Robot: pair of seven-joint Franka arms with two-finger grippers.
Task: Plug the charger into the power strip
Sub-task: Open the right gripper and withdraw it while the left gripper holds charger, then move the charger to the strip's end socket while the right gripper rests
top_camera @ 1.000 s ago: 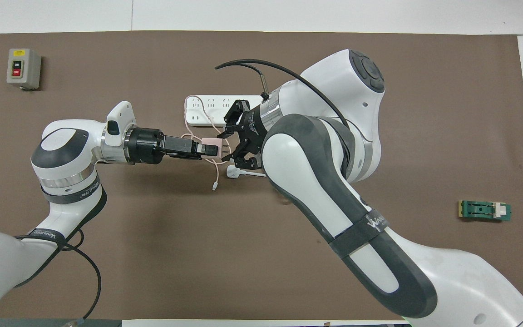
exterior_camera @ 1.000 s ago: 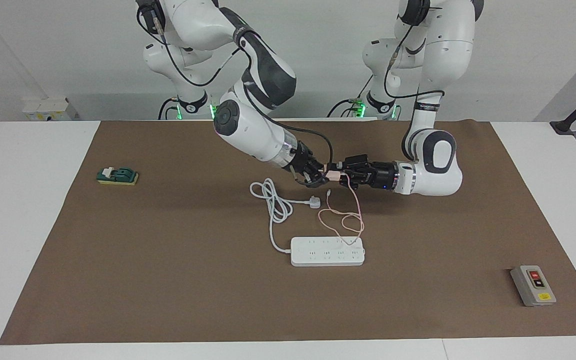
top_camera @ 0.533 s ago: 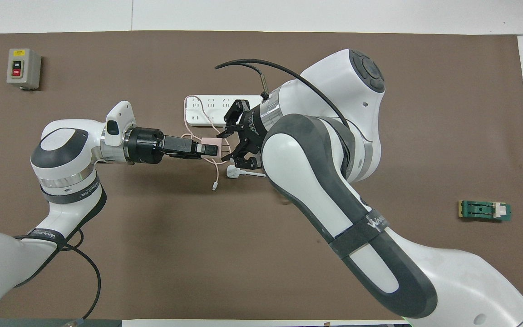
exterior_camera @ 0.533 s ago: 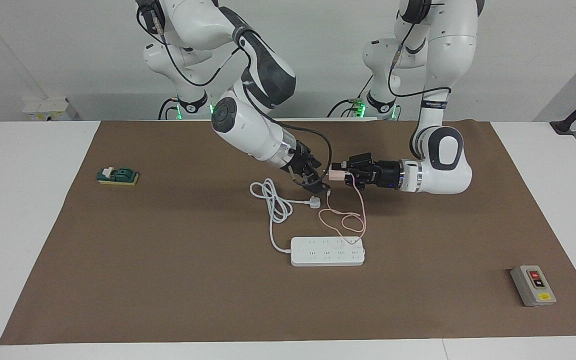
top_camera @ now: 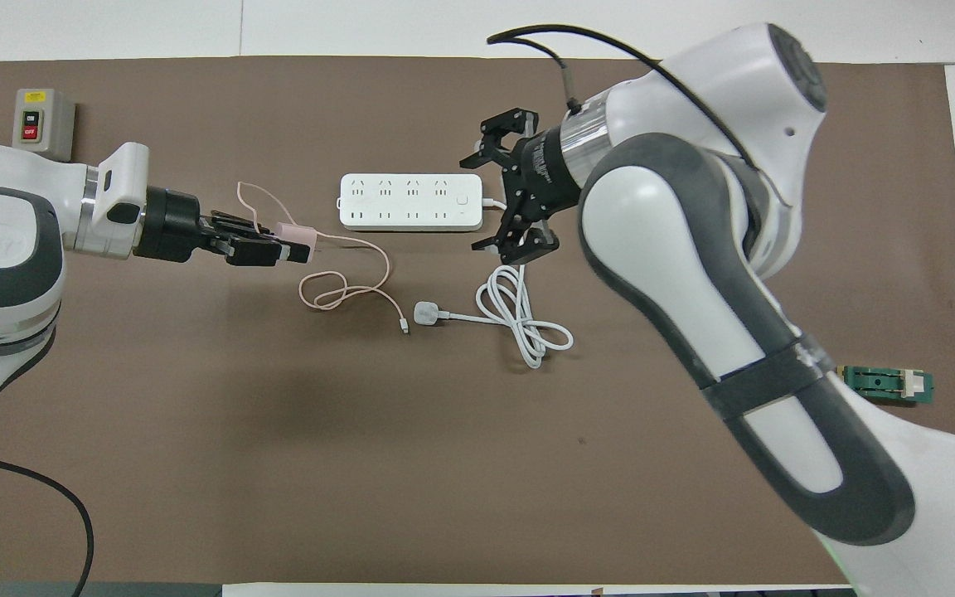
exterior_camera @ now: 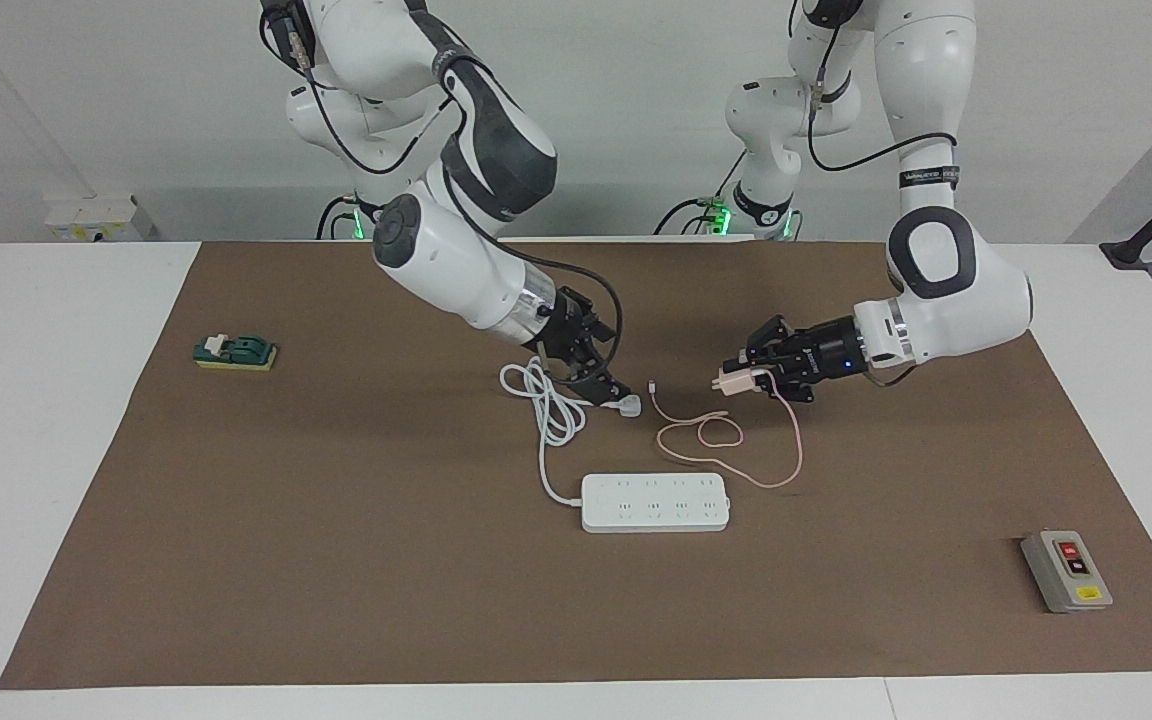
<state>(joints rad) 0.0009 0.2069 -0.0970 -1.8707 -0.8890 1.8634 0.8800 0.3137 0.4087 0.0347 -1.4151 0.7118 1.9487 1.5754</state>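
The pale pink charger [exterior_camera: 733, 382] is held in my left gripper [exterior_camera: 744, 378], which is shut on it a little above the mat, toward the left arm's end from the power strip [exterior_camera: 656, 502]. In the overhead view the charger [top_camera: 295, 235] sticks out of the left gripper [top_camera: 283, 246] beside the strip [top_camera: 411, 201]. Its thin pink cable [exterior_camera: 706, 435] trails down and loops on the mat. My right gripper [exterior_camera: 596, 365] is open and empty, over the strip's white cord near the white three-pin plug [exterior_camera: 628, 405]. It also shows in the overhead view [top_camera: 479, 199].
The strip's thick white cord [top_camera: 527, 319] lies coiled nearer to the robots than the strip, ending in the white plug [top_camera: 426, 313]. A grey button box [exterior_camera: 1066, 570] sits at the left arm's end, and a green block [exterior_camera: 234, 351] at the right arm's end.
The two grippers, close together around the charger, have parted. The left gripper carried the charger toward the left arm's end and lower, dragging the cable off the strip. The right gripper drew back, empty.
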